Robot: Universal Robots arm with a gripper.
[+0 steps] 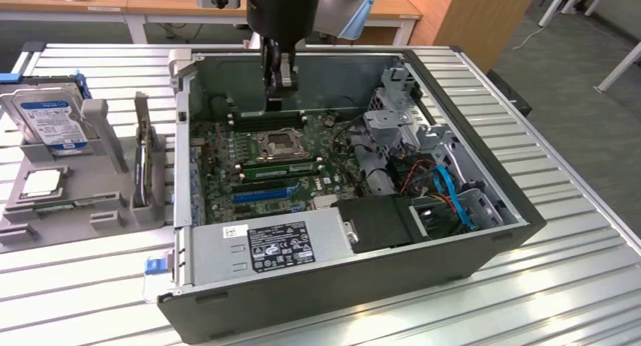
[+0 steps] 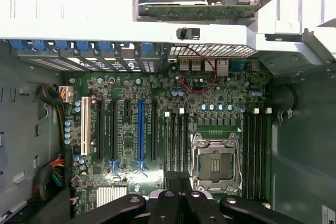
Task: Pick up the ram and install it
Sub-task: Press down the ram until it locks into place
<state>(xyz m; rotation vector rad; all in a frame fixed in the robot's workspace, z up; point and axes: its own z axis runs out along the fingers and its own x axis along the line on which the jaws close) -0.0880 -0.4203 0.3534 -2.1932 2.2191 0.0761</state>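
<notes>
Claw (image 1: 281, 98) is down inside the open computer case (image 1: 470, 211), fingers pressed fully together, and nothing visibly clamped between them (the tips hang over the memory slots (image 2: 177, 142) just beside the CPU socket (image 1: 281, 143)). The ram (image 1: 52, 206), a thin green stick, lies well apart from the claw, outside the case, in the grey holder (image 1: 110, 211) toward the exterior view's left.

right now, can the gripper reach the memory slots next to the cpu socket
Probably yes: the case lies open, and the gripper hangs just above the memory slots with nothing covering them.
</notes>
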